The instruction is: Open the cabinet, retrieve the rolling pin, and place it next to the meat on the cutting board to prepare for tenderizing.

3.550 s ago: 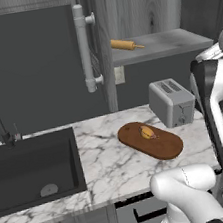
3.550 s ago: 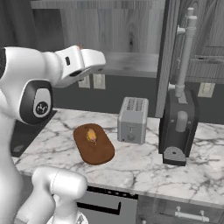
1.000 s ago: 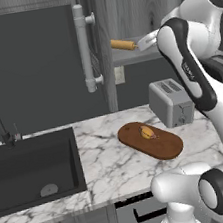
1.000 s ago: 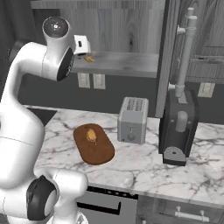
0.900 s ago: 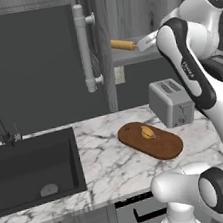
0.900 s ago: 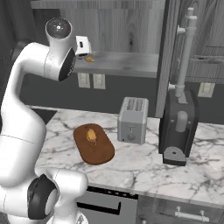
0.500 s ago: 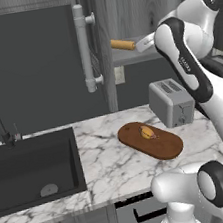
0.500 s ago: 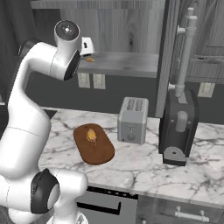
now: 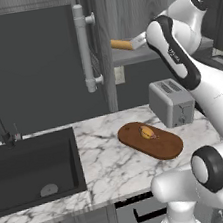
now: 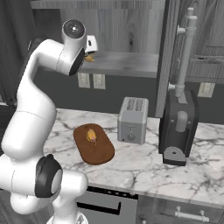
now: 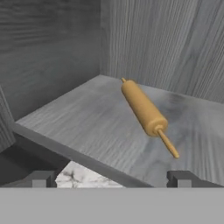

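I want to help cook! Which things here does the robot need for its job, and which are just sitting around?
Needed:
cabinet, door open
rolling pin, lying on the cabinet shelf
meat, on the board
cutting board
gripper, open

Just sitting around:
toaster
sink
coffee machine
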You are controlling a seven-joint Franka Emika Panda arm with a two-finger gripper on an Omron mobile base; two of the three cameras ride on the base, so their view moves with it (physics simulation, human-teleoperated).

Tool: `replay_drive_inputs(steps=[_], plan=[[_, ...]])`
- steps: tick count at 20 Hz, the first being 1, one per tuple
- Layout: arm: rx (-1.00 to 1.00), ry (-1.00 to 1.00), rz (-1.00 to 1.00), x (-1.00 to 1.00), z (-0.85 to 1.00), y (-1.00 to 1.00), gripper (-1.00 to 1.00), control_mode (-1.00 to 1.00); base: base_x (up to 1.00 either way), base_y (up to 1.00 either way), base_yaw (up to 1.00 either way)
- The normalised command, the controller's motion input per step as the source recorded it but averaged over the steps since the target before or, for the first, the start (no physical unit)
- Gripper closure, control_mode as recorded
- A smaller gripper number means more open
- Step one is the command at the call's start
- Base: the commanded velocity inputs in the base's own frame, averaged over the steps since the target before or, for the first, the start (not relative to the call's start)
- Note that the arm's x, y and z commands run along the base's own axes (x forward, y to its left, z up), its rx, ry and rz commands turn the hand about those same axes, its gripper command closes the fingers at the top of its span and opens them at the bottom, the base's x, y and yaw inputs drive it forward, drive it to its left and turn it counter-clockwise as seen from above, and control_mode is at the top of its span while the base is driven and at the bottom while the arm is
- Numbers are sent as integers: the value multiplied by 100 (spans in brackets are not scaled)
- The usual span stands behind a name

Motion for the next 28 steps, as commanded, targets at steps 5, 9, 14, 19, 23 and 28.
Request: replay_drive_inputs(steps=[5,9,14,19,23,28], plan=[[0,0,0,38,0,0,-100,-100,0,0,0],[0,0,1,33,0,0,-100,-100,0,0,0],[0,0,3,23,-5,0,-100,-100,0,0,0],[0,0,4,18,-9,0,-100,-100,0,0,0],[0,0,4,18,-6,0,-100,-100,0,0,0],[0,0,4,14,-7,0,-100,-100,0,0,0]])
